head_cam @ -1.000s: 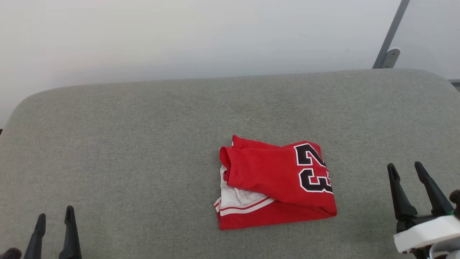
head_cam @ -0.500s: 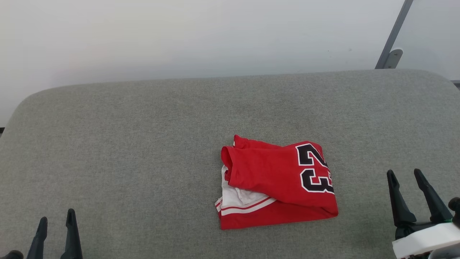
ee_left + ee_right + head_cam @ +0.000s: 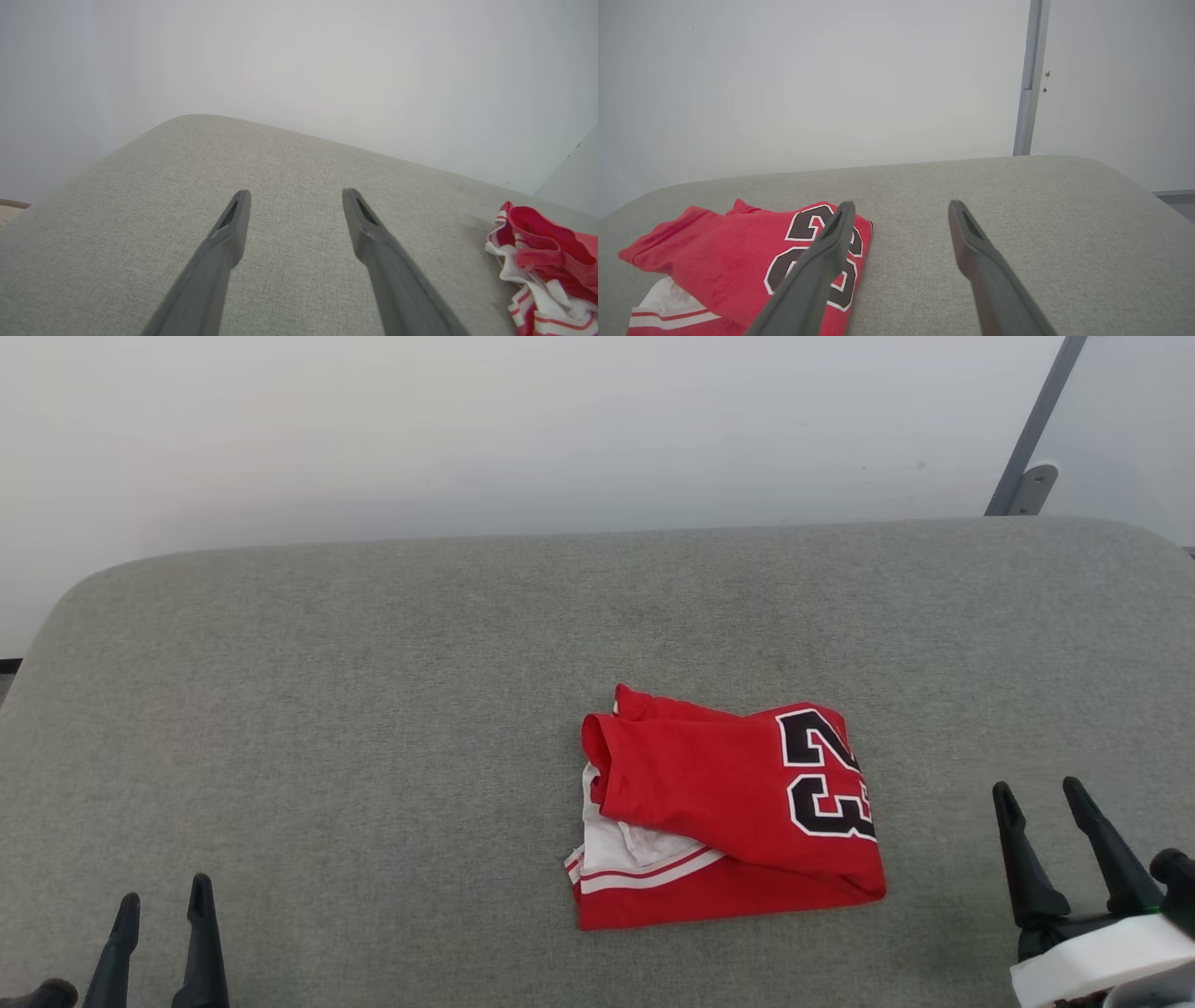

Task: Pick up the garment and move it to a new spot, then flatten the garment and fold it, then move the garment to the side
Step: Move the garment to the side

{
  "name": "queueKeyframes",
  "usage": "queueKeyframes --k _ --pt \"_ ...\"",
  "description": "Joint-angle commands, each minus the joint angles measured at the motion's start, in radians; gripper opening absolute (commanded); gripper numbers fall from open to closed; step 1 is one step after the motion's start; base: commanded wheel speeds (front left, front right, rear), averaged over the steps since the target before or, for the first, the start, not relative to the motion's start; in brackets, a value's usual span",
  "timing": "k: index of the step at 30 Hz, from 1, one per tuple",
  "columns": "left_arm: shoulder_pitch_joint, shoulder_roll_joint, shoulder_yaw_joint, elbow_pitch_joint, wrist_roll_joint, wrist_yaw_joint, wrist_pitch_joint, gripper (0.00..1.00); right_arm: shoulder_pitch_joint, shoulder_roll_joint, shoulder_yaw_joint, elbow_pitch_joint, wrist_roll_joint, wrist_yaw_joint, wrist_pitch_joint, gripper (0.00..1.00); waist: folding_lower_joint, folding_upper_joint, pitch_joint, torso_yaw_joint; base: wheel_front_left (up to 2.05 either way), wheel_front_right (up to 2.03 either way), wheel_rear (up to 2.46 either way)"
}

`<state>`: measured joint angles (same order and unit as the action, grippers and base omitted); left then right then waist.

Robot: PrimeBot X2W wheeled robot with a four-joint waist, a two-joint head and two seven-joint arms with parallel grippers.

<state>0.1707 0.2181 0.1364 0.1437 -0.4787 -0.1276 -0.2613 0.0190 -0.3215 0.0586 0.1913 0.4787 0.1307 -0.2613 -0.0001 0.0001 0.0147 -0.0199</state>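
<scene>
Tabletop [image 3: 327, 709] padded in grey fabric carried the garment [image 3: 728, 803], folded into a red bundle with its number 23 facing up, near the right end effector [image 3: 1036, 786] on its left and well right of the left end effector [image 3: 163, 889]. Both had fingers spread apart, gripping nothing, clear of the cloth.

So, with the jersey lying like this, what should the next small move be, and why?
Probably bring the right gripper forward and left to the right edge of the red jersey. It lies folded on the grey cushion, both grippers are open and apart from it, and the left gripper sits farther away; only moving it aside seems left.
</scene>
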Motion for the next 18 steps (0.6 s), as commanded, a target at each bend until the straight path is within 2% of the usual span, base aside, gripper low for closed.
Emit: queueKeyframes --k 1,6,9,18 --pt "-0.010 0.001 -0.001 -0.004 0.006 -0.003 -0.005 1.00 -0.009 -0.002 0.003 0.002 -0.006 0.000 -0.005 1.00 0.0001 -0.0001 0.000 0.004 0.00 0.00 0.00" --pt "-0.016 0.007 -0.010 -0.005 -0.001 -0.003 -0.005 1.00 -0.038 -0.037 0.071 0.072 0.041 0.000 0.001 1.00 0.0001 -0.0001 0.001 0.025 0.00 0.00 0.00" --pt "-0.011 0.010 -0.014 -0.004 -0.008 -0.003 -0.005 1.00 -0.079 -0.081 0.136 0.099 0.082 0.000 0.059 1.00 0.0001 -0.0001 0.004 0.039 0.00 0.00 0.00" --pt "-0.027 0.009 -0.047 0.008 -0.030 -0.003 -0.005 1.00 -0.227 -0.193 0.269 0.101 0.233 0.000 0.379 1.00 0.0001 -0.0001 0.031 0.086 0.00 0.00 0.00"
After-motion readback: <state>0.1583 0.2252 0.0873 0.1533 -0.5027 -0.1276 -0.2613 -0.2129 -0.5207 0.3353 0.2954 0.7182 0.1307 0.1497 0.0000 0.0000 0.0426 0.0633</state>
